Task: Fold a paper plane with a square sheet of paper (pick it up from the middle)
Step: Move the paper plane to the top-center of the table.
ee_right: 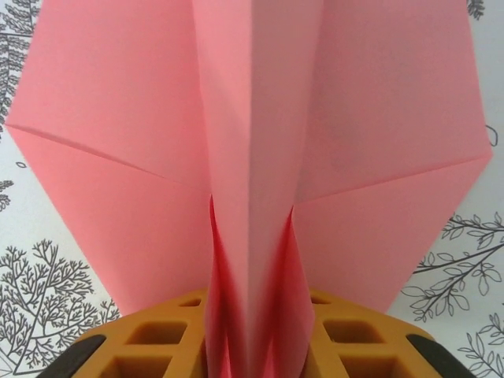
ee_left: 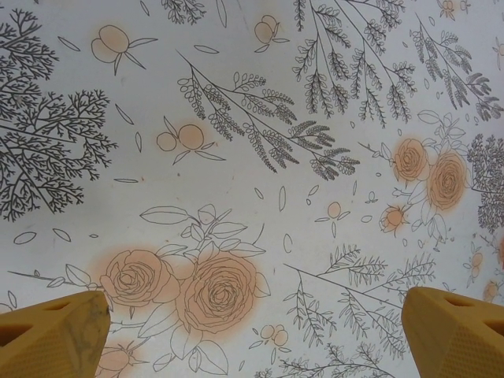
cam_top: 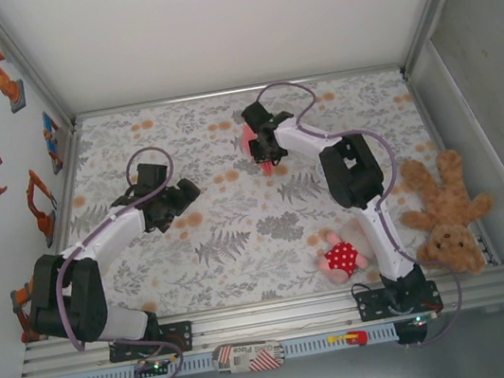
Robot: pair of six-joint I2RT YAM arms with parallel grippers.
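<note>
The paper plane [cam_top: 248, 141] is a salmon-pink folded piece at the back middle of the table, under my right gripper [cam_top: 265, 151]. In the right wrist view the paper plane [ee_right: 252, 118] spreads flat wings to both sides, and its centre fold rises between the yellow fingers [ee_right: 150, 339]. My right gripper [ee_right: 256, 358] has its jaws a little apart, and the fold's layers splay loosely in the gap. My left gripper [cam_top: 182, 196] hangs over the left middle of the cloth. In the left wrist view the left gripper [ee_left: 256, 335] stands wide open over bare floral cloth, nothing between its fingertips [ee_left: 55, 335].
A pink plush doll in a red dotted dress [cam_top: 341, 256] lies at the front right, near the right arm's base. A brown teddy bear [cam_top: 445, 211] sits against the right wall. The floral cloth [cam_top: 241, 239] is boxed in by walls at the left, back and right.
</note>
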